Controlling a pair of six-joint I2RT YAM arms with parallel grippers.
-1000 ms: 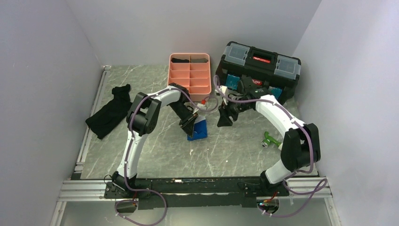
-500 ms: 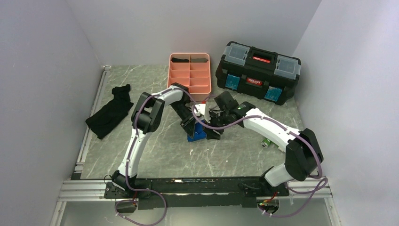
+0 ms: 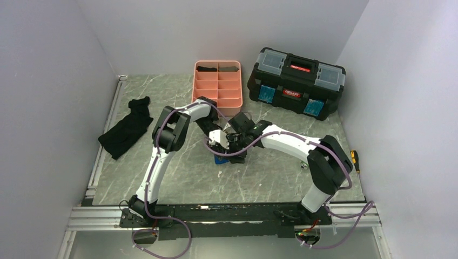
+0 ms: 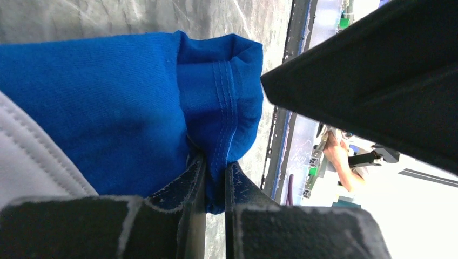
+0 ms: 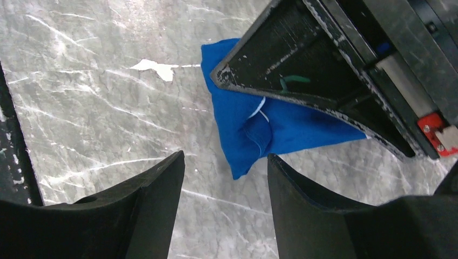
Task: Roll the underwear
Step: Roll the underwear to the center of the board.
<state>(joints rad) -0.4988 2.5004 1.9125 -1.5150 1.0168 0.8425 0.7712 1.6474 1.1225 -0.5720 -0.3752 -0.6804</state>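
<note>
— Both pairs of fingers are at the cloth, you see? The left fingers (image 4: 181, 189) are clenched on a stitched hem of the underwear (image 4: 108, 97), with the fold pinched tight between them.

— And the right fingers (image 5: 146, 210)?

— Released, with a wide gap and nothing inside. They hang just above the free corner of the blue cloth, which lies on the bench (image 5: 81, 81) in the middle, between the two arms.

— So what is the step, in your opinion?

— I think the roll is only at its beginning. The cloth looks folded, not yet a tight bundle. The right fingers should come down on the loose corner and press it flat, so the left fingers can turn the hem over without dragging the whole piece.

— What can spoil it?

— Soft fabric slides on such a smooth surface. If the pinch lifts too high, the fold opens. Better low, slow turns, close to the bench.
</note>
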